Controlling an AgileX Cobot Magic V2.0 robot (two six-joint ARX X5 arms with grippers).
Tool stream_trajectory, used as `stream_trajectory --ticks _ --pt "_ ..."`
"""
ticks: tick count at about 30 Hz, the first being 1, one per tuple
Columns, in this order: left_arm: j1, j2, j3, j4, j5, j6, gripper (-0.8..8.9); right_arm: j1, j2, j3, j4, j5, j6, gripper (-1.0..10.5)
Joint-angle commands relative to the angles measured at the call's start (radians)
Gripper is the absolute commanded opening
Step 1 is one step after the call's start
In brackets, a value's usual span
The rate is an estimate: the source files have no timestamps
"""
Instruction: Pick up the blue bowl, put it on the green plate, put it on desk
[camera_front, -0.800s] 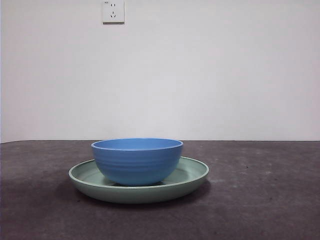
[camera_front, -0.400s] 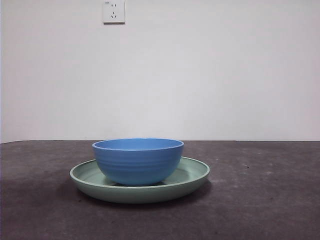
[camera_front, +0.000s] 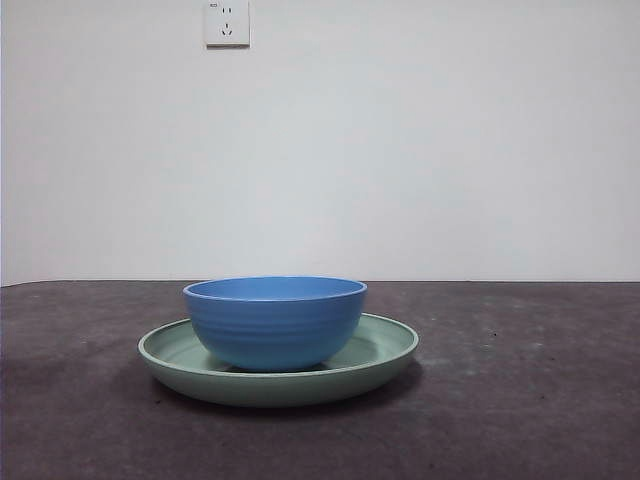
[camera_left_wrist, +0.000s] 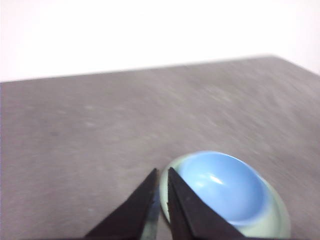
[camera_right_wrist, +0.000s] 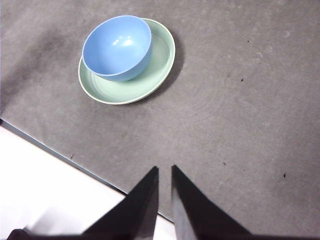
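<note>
The blue bowl (camera_front: 275, 322) stands upright in the green plate (camera_front: 385, 350), which rests on the dark desk (camera_front: 530, 400). No gripper shows in the front view. In the left wrist view my left gripper (camera_left_wrist: 162, 173) is shut and empty, raised above the desk with its tips over the plate's rim (camera_left_wrist: 272, 212), beside the bowl (camera_left_wrist: 222, 186). In the right wrist view my right gripper (camera_right_wrist: 164, 170) is shut and empty, high and well away from the bowl (camera_right_wrist: 117, 46) and plate (camera_right_wrist: 155, 65).
A white wall with a socket (camera_front: 227, 22) stands behind the desk. The right wrist view shows the desk's edge (camera_right_wrist: 60, 152) with a white floor beyond it.
</note>
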Motion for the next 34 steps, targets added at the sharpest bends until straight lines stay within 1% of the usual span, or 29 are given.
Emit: stream_trajectory --ticks 1,3,6,7,9,12,14,22,28,34 --pt "0.049 -0.077 -0.162 0.124 -0.033 -0.085 0.27 0.006 0.002 0.019 0.01 0.0 -0.005 0.4" --pt "0.071 -0.122 -0.245 0.165 -0.086 -0.145 0.27 0.006 0.002 0.019 0.01 0.0 -0.005 0.4" --pt "0.086 -0.172 -0.333 0.164 -0.188 -0.223 0.27 0.006 0.002 0.019 0.01 0.0 -0.005 0.4" --pt "0.087 -0.185 -0.356 0.164 -0.219 -0.236 0.27 0.006 0.002 0.019 0.01 0.0 -0.005 0.4" --pt "0.088 -0.202 -0.391 0.163 -0.244 -0.238 0.27 0.006 0.002 0.019 0.01 0.0 -0.005 0.4" --pt "0.088 -0.222 -0.433 0.165 -0.244 -0.221 0.27 0.006 0.002 0.019 0.01 0.0 -0.005 0.4" --pt "0.088 -0.232 -0.454 0.165 -0.244 -0.193 0.27 0.006 0.002 0.019 0.01 0.0 -0.005 0.4" --pt "0.088 -0.272 -0.483 0.174 -0.245 -0.035 0.27 0.006 0.002 0.019 0.01 0.0 -0.005 0.4" --pt "0.088 -0.315 -0.483 0.175 -0.245 -0.031 0.27 0.006 0.002 0.019 0.01 0.0 -0.005 0.4" --pt "0.088 -0.317 -0.483 0.193 -0.245 -0.031 0.27 0.006 0.002 0.019 0.01 0.0 -0.005 0.4"
